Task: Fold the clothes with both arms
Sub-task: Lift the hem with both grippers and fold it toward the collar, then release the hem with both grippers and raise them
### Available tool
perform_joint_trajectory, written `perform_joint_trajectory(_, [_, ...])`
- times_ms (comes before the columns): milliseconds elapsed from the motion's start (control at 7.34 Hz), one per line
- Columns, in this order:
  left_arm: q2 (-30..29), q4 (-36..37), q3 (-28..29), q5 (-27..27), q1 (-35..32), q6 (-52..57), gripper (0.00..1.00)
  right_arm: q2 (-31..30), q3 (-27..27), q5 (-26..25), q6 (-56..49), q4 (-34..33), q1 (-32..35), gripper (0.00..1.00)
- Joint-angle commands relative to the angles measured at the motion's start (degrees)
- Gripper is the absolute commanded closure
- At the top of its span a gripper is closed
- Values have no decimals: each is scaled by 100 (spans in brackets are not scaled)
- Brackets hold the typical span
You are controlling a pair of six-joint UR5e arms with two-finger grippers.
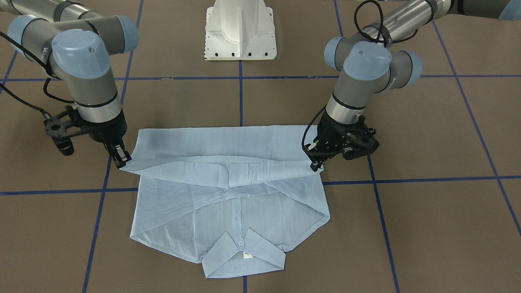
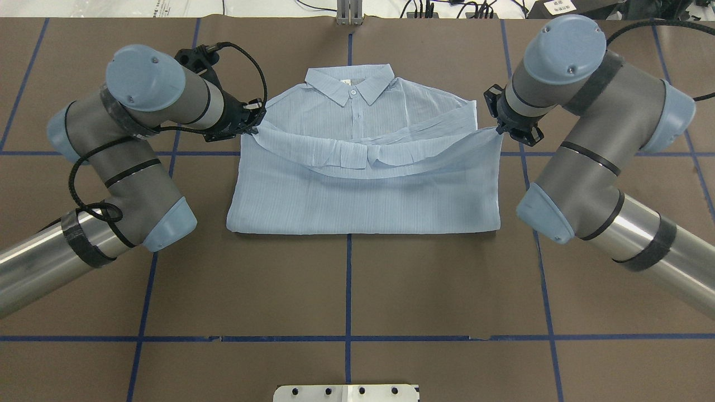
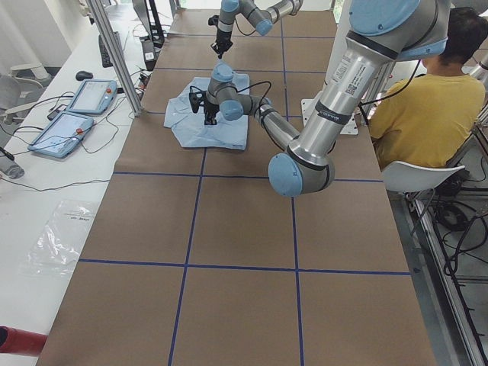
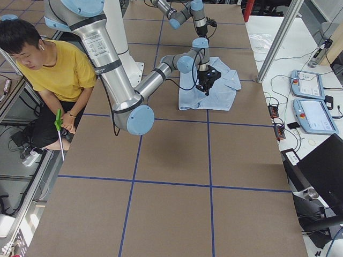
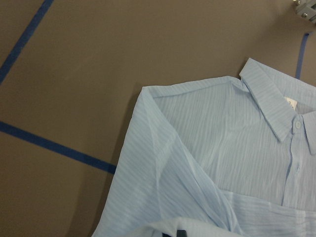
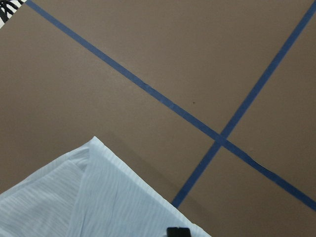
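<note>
- The left gripper (image 2: 252,124) has its fingers clamped on the left corner of the shirt's (image 2: 363,195) raised hem (image 2: 357,159).
- The shirt lies front-up at the far middle of the worktop (image 2: 346,290). The fold toward the collar (image 2: 351,84) looks about half done, and the hem sags between the grips. The next move should carry both corners farther, level, then lower them.
- The right gripper (image 2: 511,131) has its fingers clamped on the right corner. Bare worktop shows beside both shirt edges.
</note>
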Motion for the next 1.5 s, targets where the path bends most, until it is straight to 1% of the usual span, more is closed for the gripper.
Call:
perform_joint_trajectory(0, [-215, -460, 671, 14, -131, 4, 100, 393, -875, 63, -17, 442, 126, 100])
perform_joint_trajectory(136, [-355, -609, 943, 14, -192, 4, 100, 491, -1113, 63, -34, 468, 135, 100])
perform_joint_trajectory(273, [-444, -1132, 1459, 14, -245, 4, 100, 544, -1350, 63, -26, 695, 222, 100])
perform_joint_trajectory(409, [-453, -1416, 1708, 32, -255, 4, 100, 588, -1639, 55, -35, 984, 249, 100])
perform_joint_trajectory(545, [-471, -1419, 1754, 206, -255, 4, 100, 702, -1903, 46, -43, 1153, 250, 100])
perform_joint_trajectory(681, [-566, -1419, 1894, 234, -255, 4, 100, 912, -2184, 55, -35, 1180, 250, 100])
perform_joint_trajectory(818, [-602, -1428, 1991, 277, -255, 13, 100, 1009, -2387, 55, -35, 1355, 250, 100])
perform_joint_trajectory(1090, [-672, -1428, 2097, 322, -255, 4, 100, 1037, -2556, 46, -43, 1453, 250, 100])
perform_joint_trajectory(1363, [-673, -1611, 2237, 322, -255, 4, 100, 1037, -2591, 28, -52, 1462, 223, 100])
